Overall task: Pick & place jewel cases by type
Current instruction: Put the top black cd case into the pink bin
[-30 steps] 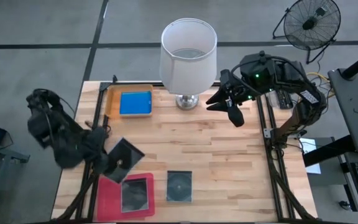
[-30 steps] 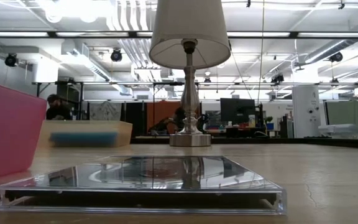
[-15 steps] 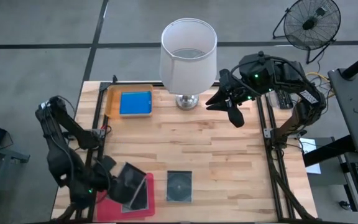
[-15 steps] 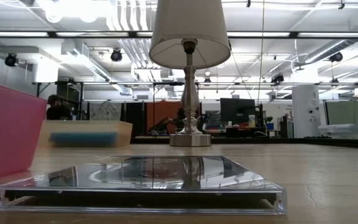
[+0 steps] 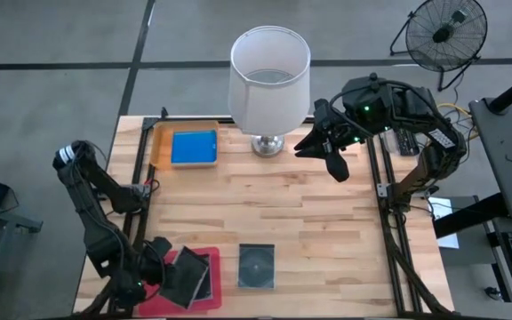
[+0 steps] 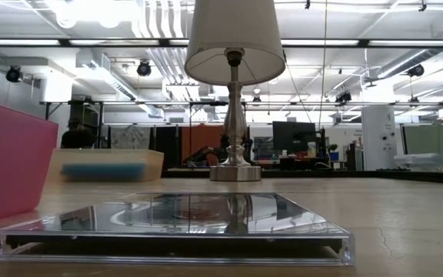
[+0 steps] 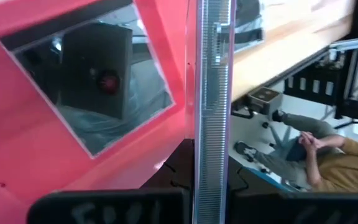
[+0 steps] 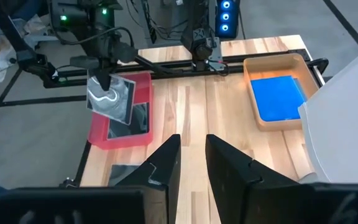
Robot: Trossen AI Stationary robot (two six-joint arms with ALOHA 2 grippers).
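Observation:
My left gripper (image 5: 162, 268) is low at the near left corner, shut on a dark transparent jewel case (image 5: 185, 276). It holds the case tilted over the magenta-pink tray (image 5: 152, 295). A second dark case (image 8: 133, 119) lies flat in that tray. A third dark case (image 5: 256, 265) lies flat on the table to the tray's right. A blue case (image 5: 194, 148) lies in the orange tray (image 5: 159, 142) at the far left. My right gripper (image 8: 193, 160) hovers high at the far right, open by a narrow gap, with nothing between its fingers. My left gripper pinches the dark case between its two fingers near one edge (image 7: 212, 177), which the wrist view shows edge-on. The fingers slant down from the table's left side. The case hangs steeply tilted over the pink tray (image 8: 120, 132). Whether its lower edge touches the tray I cannot tell.
A table lamp (image 5: 269, 80) with a white shade stands at the far middle, between the orange tray and the right arm. The wood between the trays and the right rail is bare but for the lamp and the third dark case. Past the table's edge a seated person (image 7: 328, 155) shows.
My left gripper has come down and toward the table's near edge, rolling as it went and staying shut on the dark case. The case, earlier held flatter above the table beyond the pink tray, now stands steeply tilted low over the tray.

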